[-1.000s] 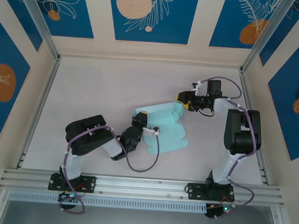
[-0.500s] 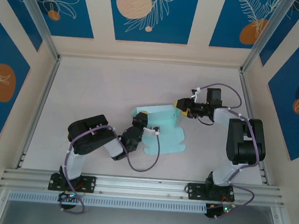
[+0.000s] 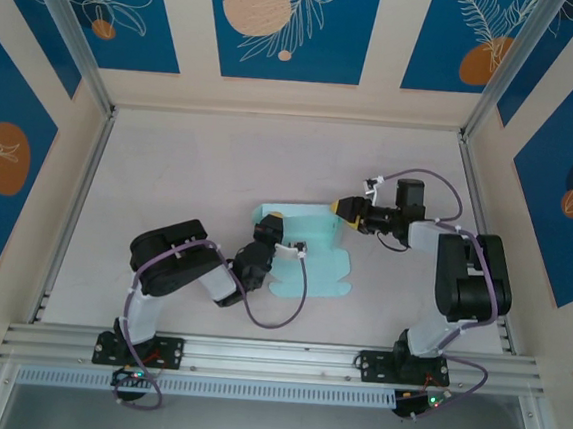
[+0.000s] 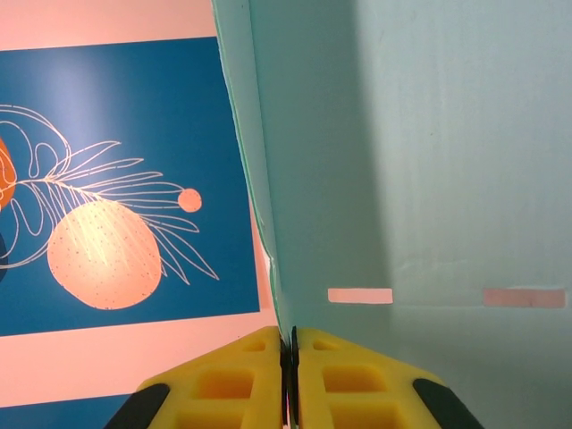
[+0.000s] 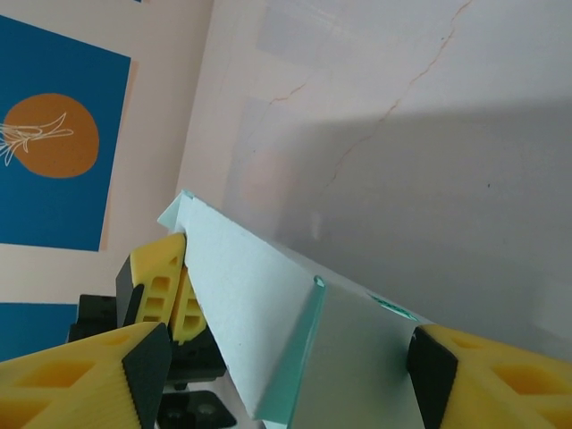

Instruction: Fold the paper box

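**At mid-table: one panel of the card raised, left grip on it, right jaws wide**

On the pale table [image 3: 190,166], between the two arms, lies the paper box [image 3: 314,269], a light-blue die-cut sheet. Its near part is flat on the surface with rounded tabs at the edge, and its far panel stands up along a crease. The left gripper [image 3: 273,225] reaches in from the near left and meets the left end of that raised panel. In the left wrist view its yellow fingers [image 4: 241,371] are pressed together on the card's edge, with the sheet [image 4: 429,161] rising to their right. The right gripper [image 3: 348,208] sits at the panel's right end. From its own camera its jaws stand wide apart with the card [image 5: 241,304] between them, and I cannot tell whether they touch it. Two small slots [image 4: 360,296] show in the card.
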Controlling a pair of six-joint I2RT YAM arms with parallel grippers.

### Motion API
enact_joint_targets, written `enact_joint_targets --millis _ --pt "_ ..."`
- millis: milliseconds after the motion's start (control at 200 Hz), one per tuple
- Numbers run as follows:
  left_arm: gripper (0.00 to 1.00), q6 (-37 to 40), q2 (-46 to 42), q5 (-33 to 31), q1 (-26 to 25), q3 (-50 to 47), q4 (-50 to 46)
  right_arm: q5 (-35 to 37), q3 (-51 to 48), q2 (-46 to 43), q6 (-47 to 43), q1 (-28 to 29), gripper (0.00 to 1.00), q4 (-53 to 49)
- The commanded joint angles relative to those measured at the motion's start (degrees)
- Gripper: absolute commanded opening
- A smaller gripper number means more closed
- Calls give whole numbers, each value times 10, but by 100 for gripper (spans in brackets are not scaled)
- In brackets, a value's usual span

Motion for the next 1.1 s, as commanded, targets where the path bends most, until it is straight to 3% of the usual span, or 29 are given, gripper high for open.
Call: enact_joint_targets --millis 0,235,415,565,620,750,885,1095 --pt "10 0 19 6 -6 -2 -66 -31 -20 -21 0 2 74 8" --pt "10 0 20 6 -6 2 -73 -52 -45 -27 17 0 76 37" --pt "10 1 19 8 -6 3 -74 -28 -57 -52 2 0 79 10" --pt "10 2 24 8 -5 5 -74 -12 -62 -55 6 1 60 2" --pt "10 2 24 7 -5 5 -74 -5 -65 -57 10 4 58 6" --pt "10 3 22 6 -5 3 -73 17 -66 -79 14 15 70 -9" --pt "10 6 21 4 -5 3 -70 88 -56 -119 31 18 75 -80" --pt "10 6 21 4 -5 3 -68 181 -90 -196 59 26 75 -129"
